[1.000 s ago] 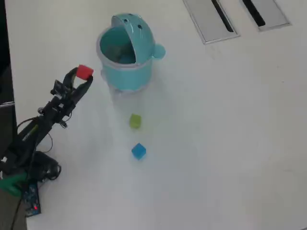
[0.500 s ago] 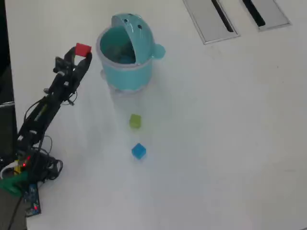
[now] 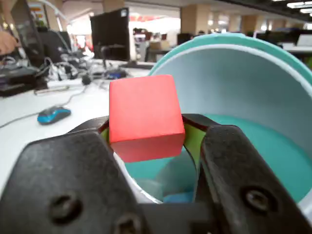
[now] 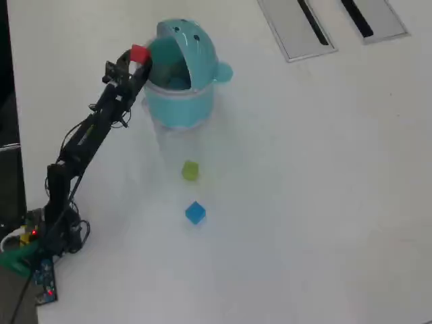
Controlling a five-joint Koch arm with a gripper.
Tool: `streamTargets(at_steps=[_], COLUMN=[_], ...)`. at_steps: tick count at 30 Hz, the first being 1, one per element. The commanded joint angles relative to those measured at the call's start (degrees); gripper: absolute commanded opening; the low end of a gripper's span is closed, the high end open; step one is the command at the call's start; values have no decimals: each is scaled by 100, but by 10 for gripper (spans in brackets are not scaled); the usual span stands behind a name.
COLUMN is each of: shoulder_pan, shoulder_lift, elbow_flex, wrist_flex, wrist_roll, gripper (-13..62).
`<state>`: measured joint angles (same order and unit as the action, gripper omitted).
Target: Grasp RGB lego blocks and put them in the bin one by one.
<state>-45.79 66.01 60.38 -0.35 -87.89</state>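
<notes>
1. The jaws (image 3: pixel 146 146) are clamped on the red block (image 3: pixel 145 117), 1 black jaw on each side of it; in the overhead view the jaws (image 4: pixel 137 59) carry the red block (image 4: pixel 140 52) at the left rim of the bin (image 4: pixel 181 101), above the desk (image 4: pixel 304 202).
2. In the wrist view the red block sits with a flat face toward the camera and its top face tilted slightly; it is cube-like, so no long axis shows.
3. Just past the block the bin (image 3: pixel 273 161) stands open, its teal rim curving around the far side and its pale inner wall rising behind the block.
4. Low in the bin's mouth, between the jaws in the wrist view, a small patch of blue shows; what it is cannot be told. The overhead view shows a darker teal interior with a paler patch at the bottom.
5. The domed lid (image 4: pixel 189 34) stands tipped up at the bin's far side, with 2 dot eyes on it, and 1 small ear (image 4: pixel 225 72) sticks out on the right in the overhead view.
6. On the desk in front of the bin lie the yellow-green block (image 4: pixel 190 170) and, a little nearer the camera's bottom edge, the blue block (image 4: pixel 195 212); they are apart from each other and from the bin.
7. The arm (image 4: pixel 81 145) stretches from its base (image 4: pixel 34 253) at the desk's left edge up to the bin, leaving wide bare desk on the right.
8. 2 grey slotted panels (image 4: pixel 297 30) lie at the top right, well apart from the bin.
</notes>
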Motion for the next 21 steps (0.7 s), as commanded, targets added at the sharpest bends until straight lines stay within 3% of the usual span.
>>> streamTargets(at_steps=[1,11,13,21], shoulder_pan=[114,475,527,580], shoulder_lift=[18,-782,-791,-571], elbow_flex=[-844,-1837,-1907,-1608], wrist_flex=[-35,-35,79,299], wrist_roll=[-88,-35,-79,-132], gripper=[149,155,236,316])
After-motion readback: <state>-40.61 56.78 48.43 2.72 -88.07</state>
